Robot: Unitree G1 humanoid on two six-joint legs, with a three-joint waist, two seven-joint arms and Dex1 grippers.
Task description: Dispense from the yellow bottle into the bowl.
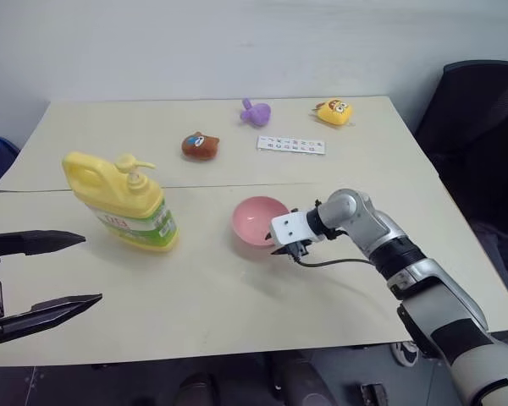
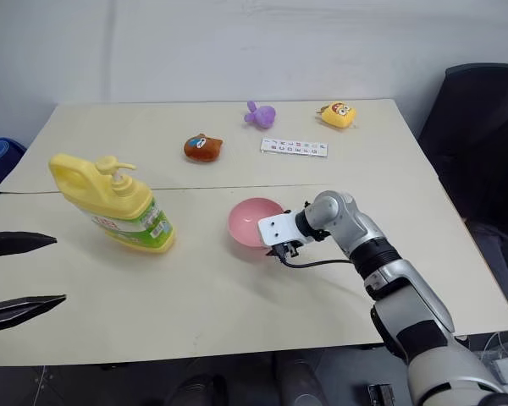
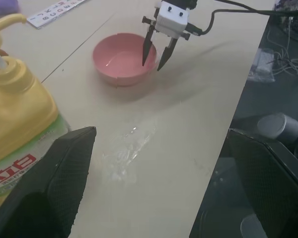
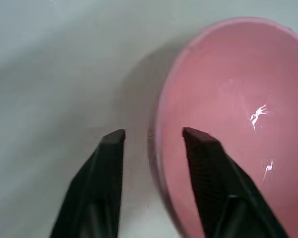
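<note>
The left gripper (image 1: 63, 271) hung at the left edge of the table (image 1: 237, 313), its two fingers spread wide and holding nothing. Just right of it and further in stood the bottle (image 1: 123, 203), apart from the fingers, its pump spout pointing right toward the bowl (image 1: 256, 222). The bottle's label was green and white with red characters; in the left wrist view part of the red print showed but could not be read.

Bare tabletop lay between the bottle and the bowl, and a broad open strip ran along the near edge in front of both.

The right gripper (image 4: 154, 139) was at the bowl's right rim, fingers partly apart and straddling the rim: one finger inside the bowl, one outside. Neither pad was seen pressing the wall, so it was not gripping the rim.

Beyond the bowl, past the seam in the table, lay a brown toy (image 1: 200, 145), a purple toy (image 1: 255, 111), a white strip (image 1: 291, 145) printed with rows of small characters too small to read, and a yellow toy (image 1: 334, 112) near the far right corner.
</note>
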